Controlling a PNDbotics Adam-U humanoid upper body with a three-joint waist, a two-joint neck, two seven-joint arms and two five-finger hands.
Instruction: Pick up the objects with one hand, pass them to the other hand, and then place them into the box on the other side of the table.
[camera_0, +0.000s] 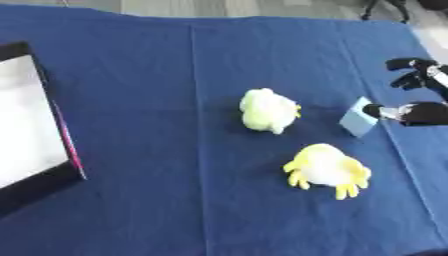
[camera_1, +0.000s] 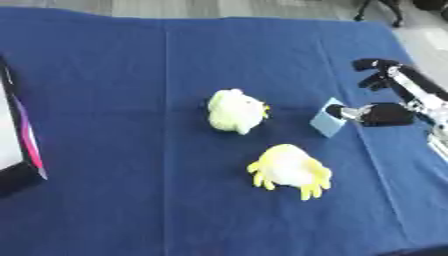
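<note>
- Desk (camera_0: 131, 100): covered in a dark blue cloth, filling most of the frame; a strip of pale floor shows along the top edge.
- Box (camera_0: 26, 120): at the left edge of the frame, black rim, white inside, a pink stripe down its near side. Nothing can be seen in it. Well apart from the three objects.
- Pale yellow-green plush toy (camera_0: 269, 110): centre of the frame, lying on the cloth, untouched.
- Yellow plush toy (camera_0: 326, 170): lower right of centre, with splayed yellow feet or fingers toward the bottom of the frame, untouched.
- Light blue block (camera_1: 329, 117): right of centre, lying flat on the cloth, turned at an angle.
- Right hand (camera_1: 372, 114): at the right edge of the frame. One digit hovers over the block's right side, not yet touching it; the others stand spread above it, clear of the block. The block is not yet held.
- Left hand: in neither view.
- Step in hand, as judged: picking up the block, first of three objects; no pass or placing done yet.
- Risks: the tilted block could slip or topple if only one digit bears on it; a lift from its edge may let it swing and drop; the pale toy just beside could be knocked.
</note>
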